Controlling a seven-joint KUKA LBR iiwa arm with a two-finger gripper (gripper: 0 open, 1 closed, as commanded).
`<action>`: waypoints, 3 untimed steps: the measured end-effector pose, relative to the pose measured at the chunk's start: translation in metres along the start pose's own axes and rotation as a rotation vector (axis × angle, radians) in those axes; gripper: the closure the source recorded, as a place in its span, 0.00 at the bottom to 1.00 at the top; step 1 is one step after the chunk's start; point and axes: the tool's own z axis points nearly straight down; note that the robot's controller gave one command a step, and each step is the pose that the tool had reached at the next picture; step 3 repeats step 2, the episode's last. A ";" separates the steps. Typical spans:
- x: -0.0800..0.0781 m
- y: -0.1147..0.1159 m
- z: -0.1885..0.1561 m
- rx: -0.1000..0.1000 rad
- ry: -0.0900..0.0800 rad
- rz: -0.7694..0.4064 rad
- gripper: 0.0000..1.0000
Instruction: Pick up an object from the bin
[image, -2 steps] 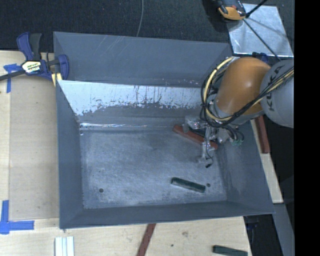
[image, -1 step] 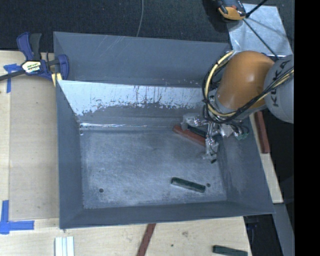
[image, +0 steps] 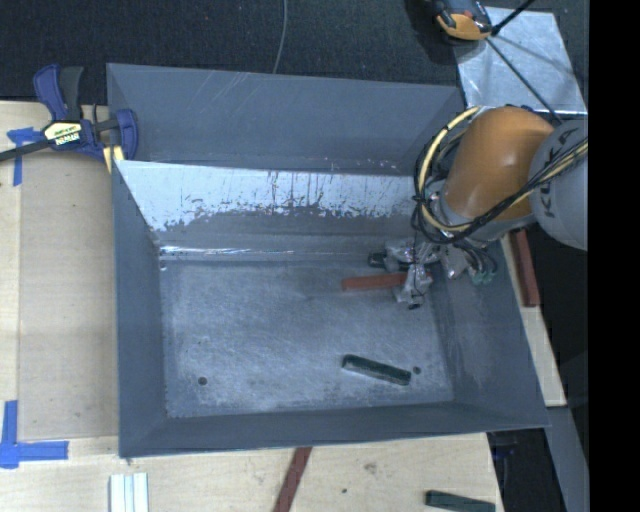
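My gripper (image: 413, 287) is low in the bin's back right part, under the orange wrist cover. A flat reddish-brown stick (image: 370, 284) lies on the floor there, its right end reaching up to the fingertips; whether they pinch it cannot be told. A short dark green bar (image: 377, 370) lies nearer the front right, well clear of the gripper.
The bin's right wall slopes up close beside the gripper. A small dark speck (image: 203, 381) sits on the floor at the front left.
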 end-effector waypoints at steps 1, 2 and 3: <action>0.000 0.000 0.000 0.000 0.000 0.000 1.00; 0.012 -0.004 -0.173 0.003 -0.003 0.026 1.00; 0.012 -0.004 -0.173 0.003 -0.003 0.026 1.00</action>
